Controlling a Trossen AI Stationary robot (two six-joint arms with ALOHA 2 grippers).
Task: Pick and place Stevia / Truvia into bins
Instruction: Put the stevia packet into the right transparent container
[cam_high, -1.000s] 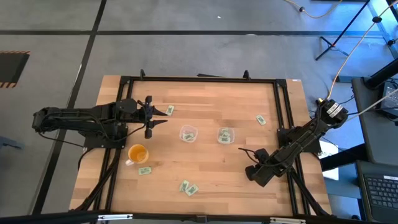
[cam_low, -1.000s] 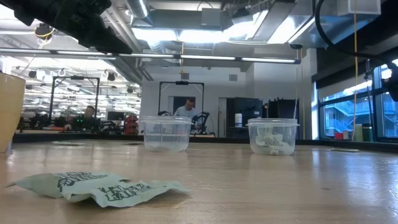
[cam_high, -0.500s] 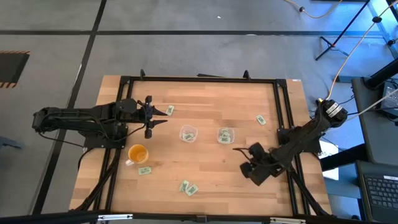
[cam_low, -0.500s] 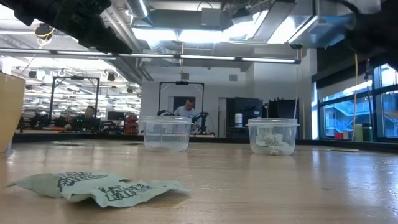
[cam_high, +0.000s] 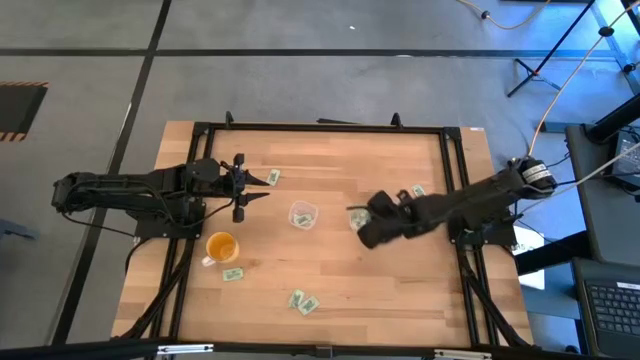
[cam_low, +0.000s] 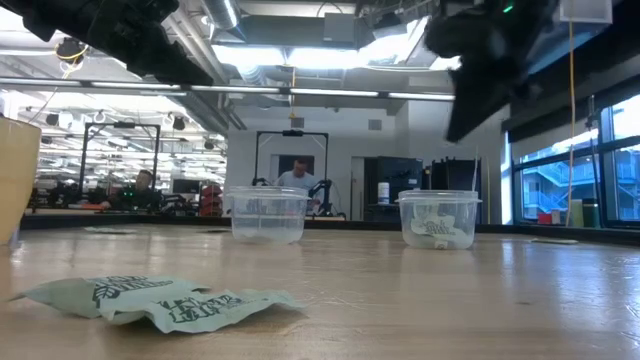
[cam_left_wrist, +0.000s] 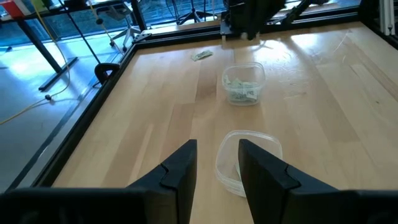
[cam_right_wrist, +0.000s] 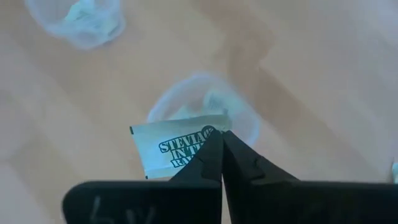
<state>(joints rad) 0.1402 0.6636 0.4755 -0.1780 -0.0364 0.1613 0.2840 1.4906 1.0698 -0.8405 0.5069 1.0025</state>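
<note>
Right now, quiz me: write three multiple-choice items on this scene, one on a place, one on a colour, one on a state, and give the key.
1. Where is the right gripper?
A. Above the bin nearer the right arm
B. Pressed flat on the wood
C. Outside the frame rails

2. What colour is the cup?
A. Blue
B. Orange
C. Black

3. What state is the right gripper in?
A. Open and empty
B. Shut on nothing
C. Shut on a Stevia packet

Key:
1 A, since the low view shows it hanging over that bin.
2 B, since the high view shows the cup orange.
3 C, since the right wrist view shows the fingertips pinching the packet's edge.
</note>
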